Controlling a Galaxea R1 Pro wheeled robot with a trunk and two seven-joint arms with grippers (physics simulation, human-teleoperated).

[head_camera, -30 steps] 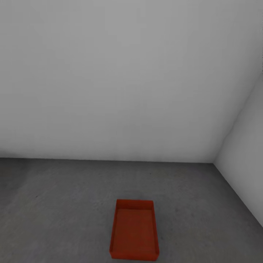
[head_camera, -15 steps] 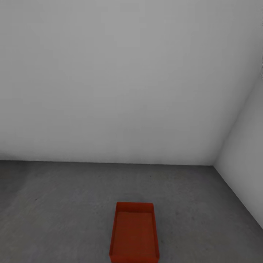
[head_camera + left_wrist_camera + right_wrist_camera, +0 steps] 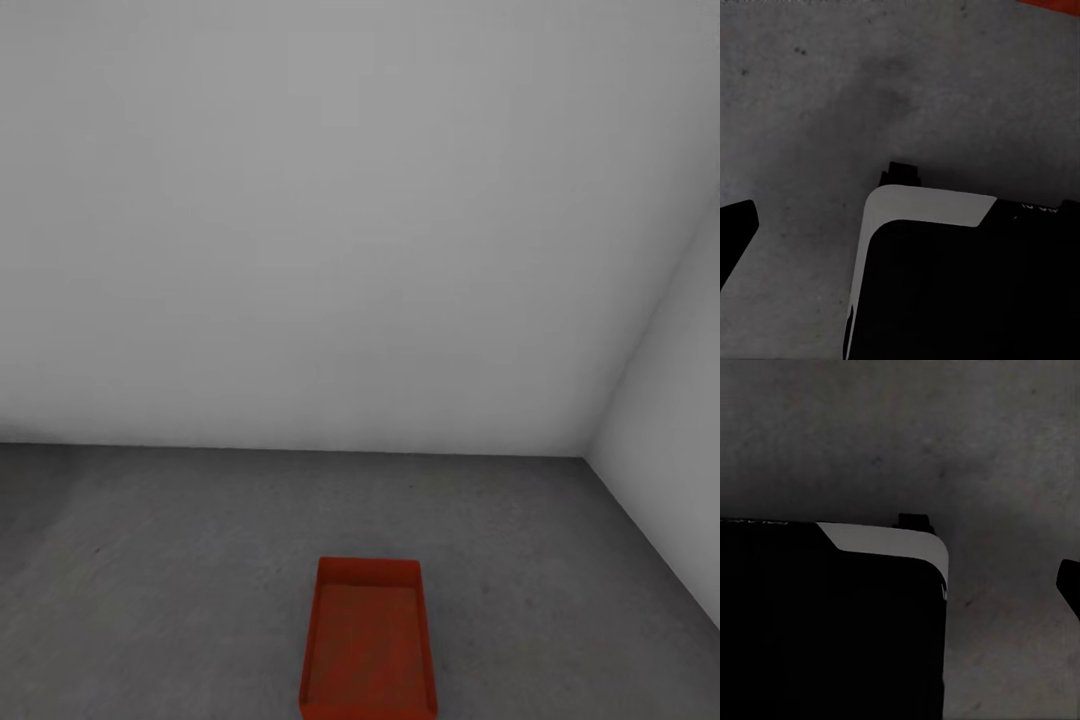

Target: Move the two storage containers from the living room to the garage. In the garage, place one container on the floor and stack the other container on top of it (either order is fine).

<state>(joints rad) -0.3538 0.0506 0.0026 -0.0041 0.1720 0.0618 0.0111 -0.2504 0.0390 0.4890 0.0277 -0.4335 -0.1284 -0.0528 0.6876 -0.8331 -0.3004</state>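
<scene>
One orange-red open-topped storage container (image 3: 368, 640) lies on the rough dark grey concrete floor (image 3: 180, 570) of the garage, at the bottom middle of the head view, its near end cut by the frame edge. It is empty. A thin orange-red sliver of a container (image 3: 1054, 4) shows at the left wrist view's edge. A dark fingertip (image 3: 735, 225) of my left gripper hangs over bare concrete, far out to the side. A dark fingertip (image 3: 1071, 581) of my right gripper does the same. Neither gripper holds anything. The second container is out of view.
A plain white-grey wall (image 3: 330, 230) stands behind the container and meets a side wall (image 3: 670, 440) in a corner at the right. My black base with a white edge (image 3: 930, 206) (image 3: 885, 540) takes up much of both wrist views.
The whole head view has shifted slightly, so the container and floor line sit a little lower in the picture; the camera moved. The container itself has not moved.
</scene>
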